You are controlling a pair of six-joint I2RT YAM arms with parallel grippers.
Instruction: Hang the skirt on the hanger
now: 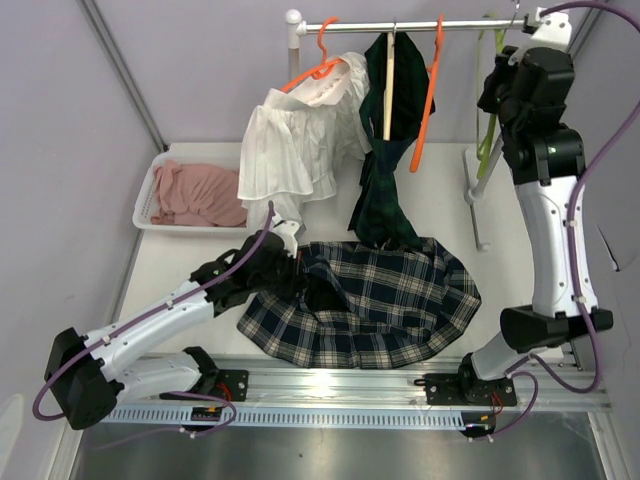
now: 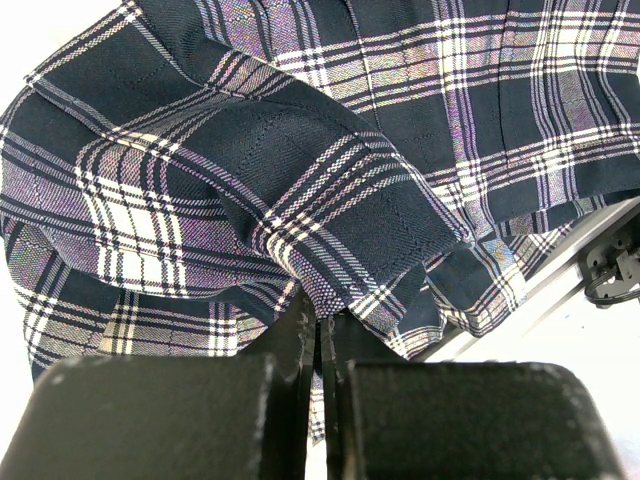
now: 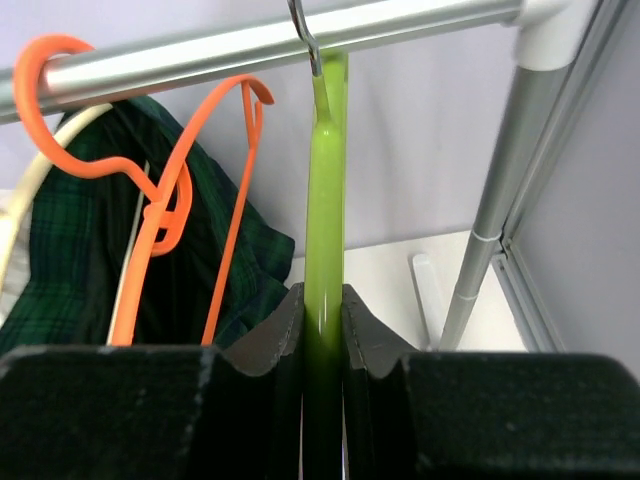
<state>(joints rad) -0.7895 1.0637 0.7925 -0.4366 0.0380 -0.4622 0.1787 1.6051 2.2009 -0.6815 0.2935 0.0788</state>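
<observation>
1. Though spread mostly flat across the table [image 1: 440, 200], just ahead of the two arm bases, rumpled and raised at the left edge of the plaid skirt [image 1: 380, 300].
2. Clenched on that rumpled edge with the left fingers [image 2: 296, 345]: a thin fold of the checked cloth pinched between them, filling the left wrist view.
3. Reaching high on the right, up beside the clothes rail [image 1: 420, 25], with the right fingers [image 3: 283, 335] gripped tight on the green hanger [image 3: 325, 200], one on each side of its flat body.
4. Held with its metal hook up above the rail, dropping straight down between those fingers; well apart from the skirt on the table.
5. Further left along the same rail: an empty orange hanger [image 1: 428, 100], then a dark tartan garment [image 1: 385, 190] draped on a pale hanger [image 1: 388, 100] and trailing down to touch the skirt's far edge, then a white blouse [image 1: 290, 150] on a second orange hanger [image 1: 315, 68].
6. At the far left corner of the table, a white basket [image 1: 150, 190] holding crumpled pink cloth [image 1: 200, 195].
</observation>
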